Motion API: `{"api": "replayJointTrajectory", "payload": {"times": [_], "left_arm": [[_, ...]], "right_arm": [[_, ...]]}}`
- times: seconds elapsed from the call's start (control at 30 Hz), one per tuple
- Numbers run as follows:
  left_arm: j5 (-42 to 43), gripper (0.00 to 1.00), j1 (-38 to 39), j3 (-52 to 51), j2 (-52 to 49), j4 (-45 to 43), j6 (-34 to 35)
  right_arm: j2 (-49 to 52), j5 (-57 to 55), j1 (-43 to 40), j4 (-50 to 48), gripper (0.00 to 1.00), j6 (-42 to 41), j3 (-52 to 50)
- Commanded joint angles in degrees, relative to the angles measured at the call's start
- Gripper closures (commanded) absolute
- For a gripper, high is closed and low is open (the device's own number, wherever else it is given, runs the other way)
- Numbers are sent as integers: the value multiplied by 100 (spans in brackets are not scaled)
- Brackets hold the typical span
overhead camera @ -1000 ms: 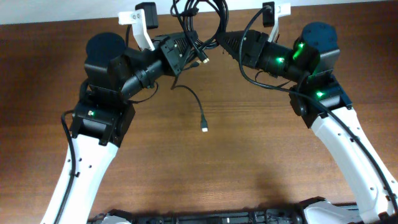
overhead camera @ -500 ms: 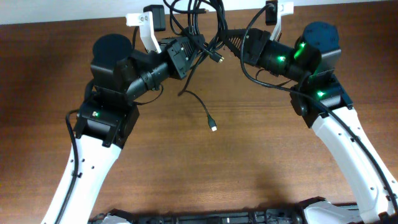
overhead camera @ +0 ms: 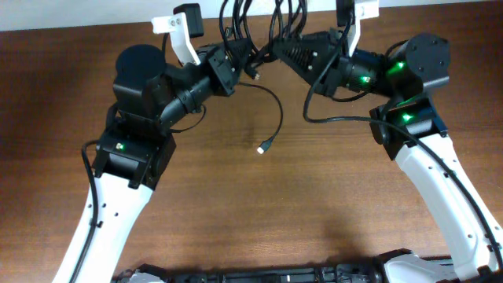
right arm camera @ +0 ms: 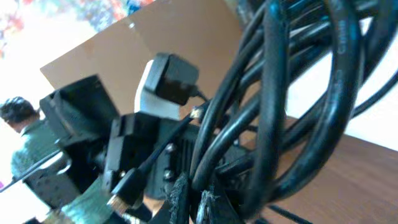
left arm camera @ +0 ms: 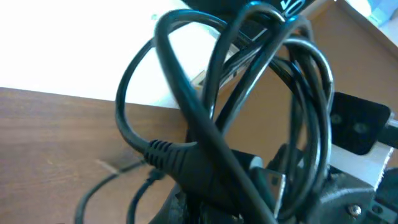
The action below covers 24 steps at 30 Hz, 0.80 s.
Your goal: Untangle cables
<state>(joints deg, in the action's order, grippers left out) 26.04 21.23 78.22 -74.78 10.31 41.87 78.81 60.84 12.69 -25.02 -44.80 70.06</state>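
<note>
With both jaws clamped on the cables, pull apart slowly and evenly, easing the dangling plug end free above the tabletop.

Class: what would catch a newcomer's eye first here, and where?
A black tangle of cables is held at the far edge of the table, with the left gripper and right gripper shut on it from either side. One loose strand trails toward mid-table, ending in a plug.
</note>
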Motion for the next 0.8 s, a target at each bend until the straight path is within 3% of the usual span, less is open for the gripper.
{"api": "replayJointTrajectory", "payload": {"times": [0.0, 0.17, 0.23, 0.33, 0.4, 0.63, 0.77], "left_arm": [[-208, 100, 85, 48, -22, -46, 101], [-157, 100, 85, 48, -22, -46, 98], [-26, 100, 85, 48, -22, -46, 98], [168, 100, 85, 48, -22, -44, 94], [229, 100, 85, 48, -22, -44, -7], [708, 100, 85, 48, -22, -35, -245], [763, 100, 85, 48, -22, 160, -315]], "right_arm": [[-63, 925, 155, -61, 96, 138, 66], [-63, 988, 155, -59, 94, 153, 66], [-63, 931, 155, -59, 72, 151, 68], [-63, 855, 155, -61, 54, 151, 68], [-63, 809, 155, -59, 48, 151, 68], [-63, 595, 149, -72, 39, 153, 68], [-63, 597, 138, -446, 39, 151, 68]]}}
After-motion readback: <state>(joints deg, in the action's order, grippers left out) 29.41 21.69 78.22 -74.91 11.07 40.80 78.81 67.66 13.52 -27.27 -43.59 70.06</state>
